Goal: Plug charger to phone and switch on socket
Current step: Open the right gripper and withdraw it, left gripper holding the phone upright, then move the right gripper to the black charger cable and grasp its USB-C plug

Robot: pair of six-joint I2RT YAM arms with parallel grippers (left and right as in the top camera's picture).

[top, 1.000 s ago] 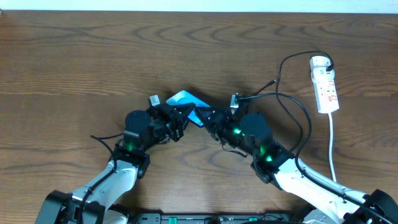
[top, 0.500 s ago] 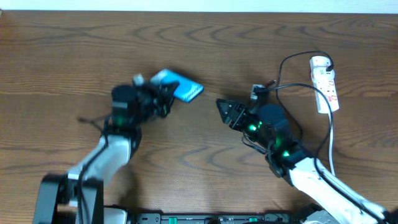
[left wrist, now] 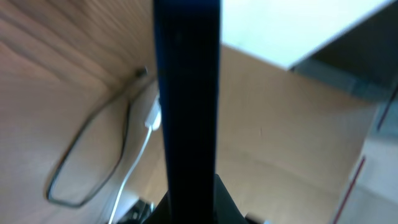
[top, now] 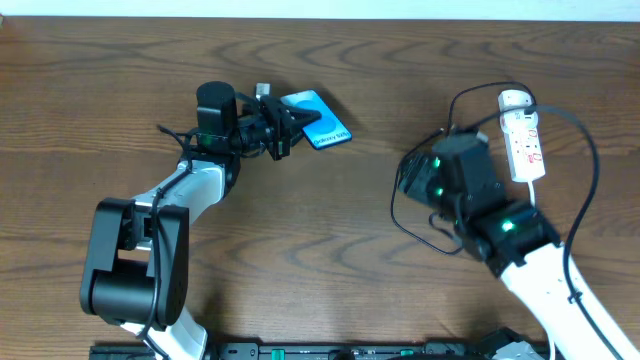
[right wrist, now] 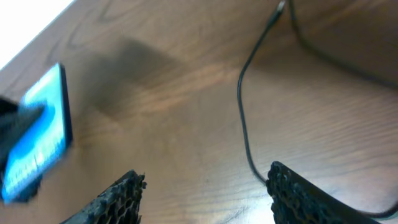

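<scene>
Here, in the overhead view's upper centre, the left gripper (top: 288,128) clamps the phone (top: 322,120). The right gripper (right wrist: 205,186) gapes empty near the charger (right wrist: 241,124), with the socket (top: 524,140) at upper right.

Table (top: 100,80) with socket (top: 523,140) and charger (right wrist: 241,118)
</scene>
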